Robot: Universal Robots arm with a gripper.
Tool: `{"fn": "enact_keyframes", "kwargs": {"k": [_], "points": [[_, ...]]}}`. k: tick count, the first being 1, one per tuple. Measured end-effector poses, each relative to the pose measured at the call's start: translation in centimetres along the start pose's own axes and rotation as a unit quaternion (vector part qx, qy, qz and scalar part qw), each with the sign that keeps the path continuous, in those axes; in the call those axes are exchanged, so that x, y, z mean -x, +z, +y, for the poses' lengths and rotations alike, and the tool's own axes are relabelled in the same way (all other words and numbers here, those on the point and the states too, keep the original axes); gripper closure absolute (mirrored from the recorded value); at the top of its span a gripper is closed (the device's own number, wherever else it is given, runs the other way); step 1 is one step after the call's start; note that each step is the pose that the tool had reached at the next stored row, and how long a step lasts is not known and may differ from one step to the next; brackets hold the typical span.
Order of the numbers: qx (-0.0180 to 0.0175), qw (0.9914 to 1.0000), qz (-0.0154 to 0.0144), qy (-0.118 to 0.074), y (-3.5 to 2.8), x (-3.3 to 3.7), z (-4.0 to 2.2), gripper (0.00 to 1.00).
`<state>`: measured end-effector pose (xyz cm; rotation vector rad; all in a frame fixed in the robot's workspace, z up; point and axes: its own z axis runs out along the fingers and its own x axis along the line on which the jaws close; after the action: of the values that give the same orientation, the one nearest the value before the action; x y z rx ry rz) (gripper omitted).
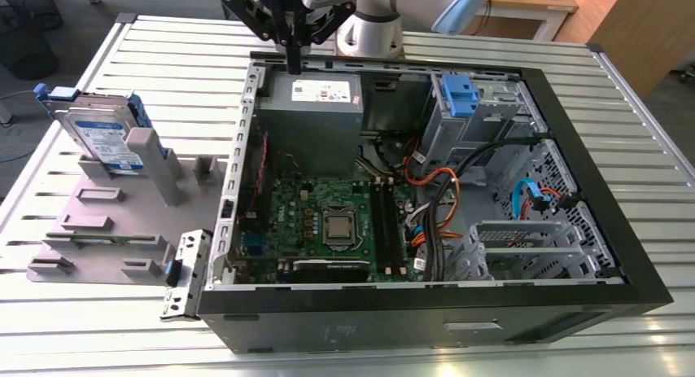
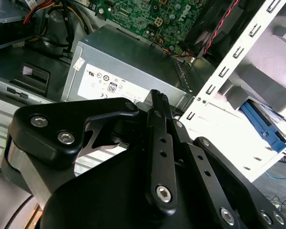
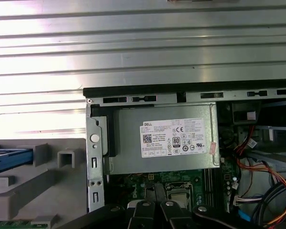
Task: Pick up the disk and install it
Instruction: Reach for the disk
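The disk, silver with a white-and-blue label and a blue bracket round its edges, stands upright in a grey holder at the exterior view's left, beside the open computer case. A blue edge of the disk shows in the second wrist view, and the disk's blue edge also shows in the first wrist view. My gripper hangs over the case's far rim, above the grey power-supply box, well apart from the disk. Its black fingers lie together with nothing between them.
Inside the case lie a green motherboard, orange and black cables and a blue plastic caddy on the metal bay. A loose metal bracket leans at the case's near corner. Everything rests on a slatted metal table.
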<state>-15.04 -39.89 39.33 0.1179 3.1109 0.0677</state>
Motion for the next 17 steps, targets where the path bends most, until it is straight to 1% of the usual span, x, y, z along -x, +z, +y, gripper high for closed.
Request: {"fn": "enact_keyframes", "kwargs": {"k": [5, 17], "points": [[0.0, 1.0, 0.0, 0.0, 0.0, -0.13, -0.01, 0.89], [0.0, 1.0, 0.0, 0.0, -0.02, -0.87, -0.07, 0.89]]}}
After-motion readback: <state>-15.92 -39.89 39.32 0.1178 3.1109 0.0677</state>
